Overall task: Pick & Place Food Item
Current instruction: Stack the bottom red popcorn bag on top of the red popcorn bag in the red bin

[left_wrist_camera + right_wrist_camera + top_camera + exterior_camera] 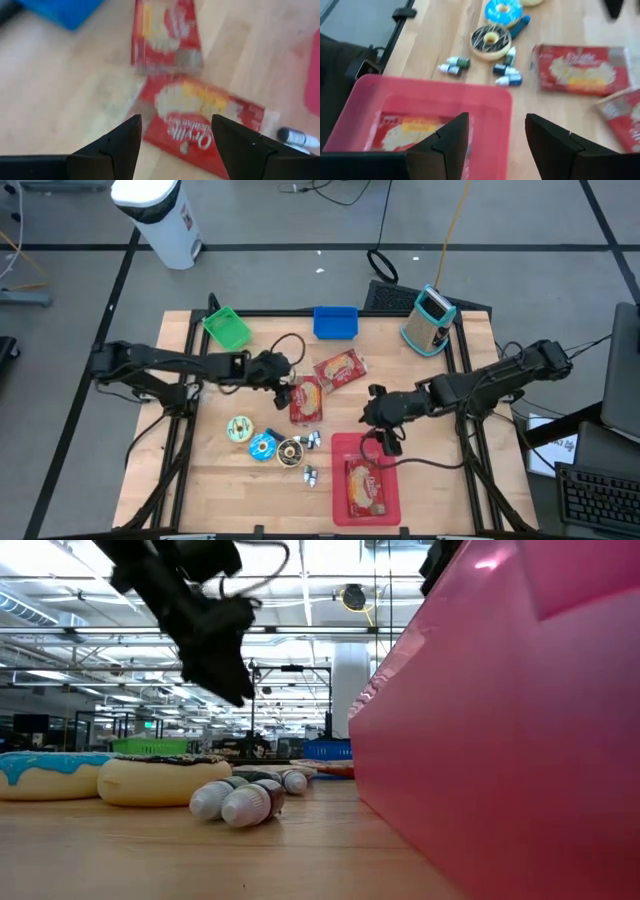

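Note:
Two red popcorn packets lie flat on the wooden table, one point(307, 400) near the middle and one point(340, 370) just beyond it. A third packet point(365, 488) lies in the red tray point(345, 445) at the near edge. My left gripper point(285, 377) hovers open just left of the middle packet point(200, 115), its fingers slanting down above it and clear of it. My right gripper point(380, 418) hangs open above the tray's far end point(430, 92) and holds nothing.
Three toy donuts point(240, 428) point(265, 446) point(290, 450) and small bottles point(312, 440) point(310, 475) lie left of the tray. A green basket point(228, 328), a blue basket point(335, 322) and a teal device point(430, 320) stand along the far edge.

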{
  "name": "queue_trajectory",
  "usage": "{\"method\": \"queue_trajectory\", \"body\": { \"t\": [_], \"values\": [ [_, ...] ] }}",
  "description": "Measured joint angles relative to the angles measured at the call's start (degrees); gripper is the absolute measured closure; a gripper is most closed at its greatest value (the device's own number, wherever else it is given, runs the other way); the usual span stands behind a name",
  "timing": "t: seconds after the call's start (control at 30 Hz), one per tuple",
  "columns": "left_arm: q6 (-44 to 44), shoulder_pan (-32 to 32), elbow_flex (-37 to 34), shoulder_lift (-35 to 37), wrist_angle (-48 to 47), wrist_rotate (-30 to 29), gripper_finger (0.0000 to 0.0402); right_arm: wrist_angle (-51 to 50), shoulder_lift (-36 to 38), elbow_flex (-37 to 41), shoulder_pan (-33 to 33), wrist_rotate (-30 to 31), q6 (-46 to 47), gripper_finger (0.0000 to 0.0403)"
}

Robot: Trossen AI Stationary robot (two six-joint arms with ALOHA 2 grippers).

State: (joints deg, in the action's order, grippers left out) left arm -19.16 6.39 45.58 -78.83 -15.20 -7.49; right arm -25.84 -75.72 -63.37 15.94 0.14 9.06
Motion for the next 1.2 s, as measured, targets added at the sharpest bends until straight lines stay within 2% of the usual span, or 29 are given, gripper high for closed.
{"method": "queue_trajectory", "body": {
  "t": [0.07,0.2,0.47,0.83,1.2],
  "values": [
    [-1.9,1.6,0.0,-2.7,2.1,2.5,0.0158,0.5,0.0,0.0,-0.9,0.0,-0.8,0.0220],
    [-6.0,5.0,0.0,-7.1,1.9,2.7,0.0158,1.9,0.0,0.0,-2.0,0.0,-2.4,0.0225],
    [-11.9,9.7,0.0,-11.9,2.3,8.0,0.0158,6.2,-0.1,1.2,-2.5,0.0,-5.7,0.0231],
    [-14.4,9.6,0.1,-18.0,5.1,7.1,0.0158,8.2,0.0,3.2,-2.5,0.0,-5.7,0.0232],
    [-12.2,9.8,0.0,-17.5,7.4,9.8,0.0163,8.5,0.0,3.4,-2.5,-0.2,-5.3,0.0232]
  ]
}}
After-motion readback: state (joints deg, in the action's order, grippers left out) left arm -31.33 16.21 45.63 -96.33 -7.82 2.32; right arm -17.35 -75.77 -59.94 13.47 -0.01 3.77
